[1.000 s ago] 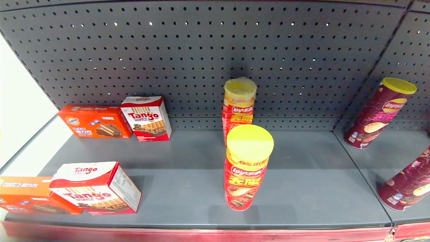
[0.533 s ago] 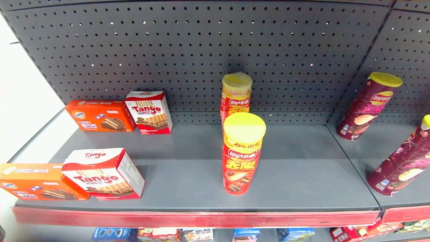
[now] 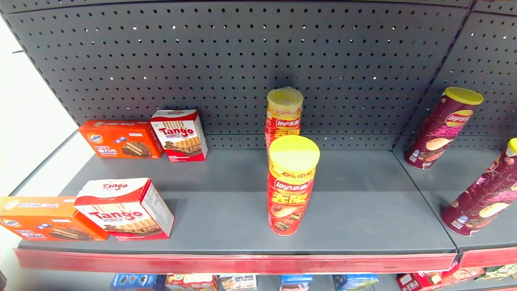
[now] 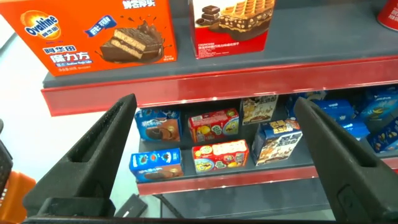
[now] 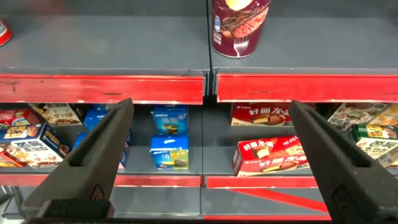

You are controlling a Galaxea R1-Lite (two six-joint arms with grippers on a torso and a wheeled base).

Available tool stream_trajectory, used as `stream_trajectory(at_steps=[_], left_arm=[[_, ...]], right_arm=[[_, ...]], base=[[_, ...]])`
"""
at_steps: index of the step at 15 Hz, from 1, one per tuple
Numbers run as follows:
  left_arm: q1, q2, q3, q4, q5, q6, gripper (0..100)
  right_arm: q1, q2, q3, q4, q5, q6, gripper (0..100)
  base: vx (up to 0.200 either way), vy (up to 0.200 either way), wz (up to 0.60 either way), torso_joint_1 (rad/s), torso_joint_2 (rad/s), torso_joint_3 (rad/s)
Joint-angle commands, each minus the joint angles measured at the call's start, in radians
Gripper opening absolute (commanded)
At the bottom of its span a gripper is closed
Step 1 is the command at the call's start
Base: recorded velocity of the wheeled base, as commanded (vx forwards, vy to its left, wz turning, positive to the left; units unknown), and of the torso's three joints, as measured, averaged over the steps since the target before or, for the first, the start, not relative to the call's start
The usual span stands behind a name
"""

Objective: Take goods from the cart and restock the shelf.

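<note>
Both hands are released and empty, held out before the shelf's red front edge: the left hand (image 4: 214, 102) near an orange cardboard biscuit box (image 4: 99, 31), the right hand (image 5: 210, 104) near a maroon crisp can (image 5: 239, 25). On the grey metal shelf (image 3: 226, 218), a red yellow-lidded crisp can (image 3: 291, 186) stands upright in front of a second red can (image 3: 284, 111), well apart from a red-and-white wafer box (image 3: 125, 210).
</note>
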Motion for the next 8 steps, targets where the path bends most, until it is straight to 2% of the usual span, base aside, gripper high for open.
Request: stream_trajectory(at_steps=[1, 8], left_arm=[[0.0, 0.0, 0.0, 0.0, 0.0, 0.0, 100], [0.0, 0.0, 0.0, 0.0, 0.0, 0.0, 100]], right_arm=[[0.0, 0.0, 0.0, 0.0, 0.001, 0.0, 100], [0.0, 0.0, 0.0, 0.0, -0.001, -0.002, 100]], base=[[0.0, 0.0, 0.0, 0.0, 0.0, 0.0], [0.0, 0.0, 0.0, 0.0, 0.0, 0.0]])
